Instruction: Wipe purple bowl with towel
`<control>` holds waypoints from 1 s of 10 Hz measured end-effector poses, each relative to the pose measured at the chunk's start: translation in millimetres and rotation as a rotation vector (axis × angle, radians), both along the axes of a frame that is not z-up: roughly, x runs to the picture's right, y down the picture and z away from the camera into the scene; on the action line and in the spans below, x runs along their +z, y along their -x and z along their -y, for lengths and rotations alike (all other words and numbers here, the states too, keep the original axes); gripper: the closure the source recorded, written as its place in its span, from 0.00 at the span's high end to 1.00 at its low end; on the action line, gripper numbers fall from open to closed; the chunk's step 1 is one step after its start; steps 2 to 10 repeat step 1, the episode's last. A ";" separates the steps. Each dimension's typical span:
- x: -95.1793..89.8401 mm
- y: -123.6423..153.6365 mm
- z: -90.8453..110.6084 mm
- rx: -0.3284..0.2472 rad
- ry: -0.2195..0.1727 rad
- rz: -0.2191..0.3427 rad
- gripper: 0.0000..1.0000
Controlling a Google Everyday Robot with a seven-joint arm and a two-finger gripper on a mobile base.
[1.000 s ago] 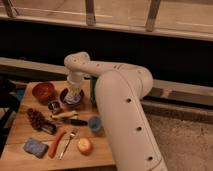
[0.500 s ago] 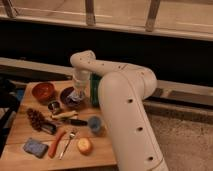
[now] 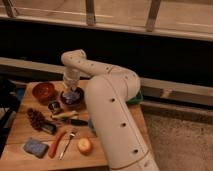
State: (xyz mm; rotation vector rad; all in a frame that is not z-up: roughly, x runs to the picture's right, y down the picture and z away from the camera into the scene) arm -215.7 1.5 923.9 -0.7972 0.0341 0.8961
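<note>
A: The gripper hangs straight down over the purple bowl, near the far edge of the tabletop, left of the arm's big white link. Whether its fingers are spread or pinching cannot be told.

B: And the towel?

A: The towel shows as a pale blue-grey patch inside the bowl, directly under the gripper. It appears to be touching the bowl's inside.

B: Progress, then?

A: Judgement only: the wipe may have stopped, but whether the gripper has let go of the cloth in the bowl cannot be told. How much of the bowl is covered cannot be read. Left to do, probably: lift clear.

B: Other containers?

A: The orange-red bowl sits just beside the purple one, toward the far left corner; nothing can be made out inside it. A small dark cup stands in front of the two bowls, contents hidden.

B: Anything else on the board?

A: A blue pad near the front left corner, and an orange fruit by the front edge.
</note>
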 end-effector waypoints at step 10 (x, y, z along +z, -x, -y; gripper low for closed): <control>-3.9 1.3 -1.3 0.004 0.003 0.002 0.80</control>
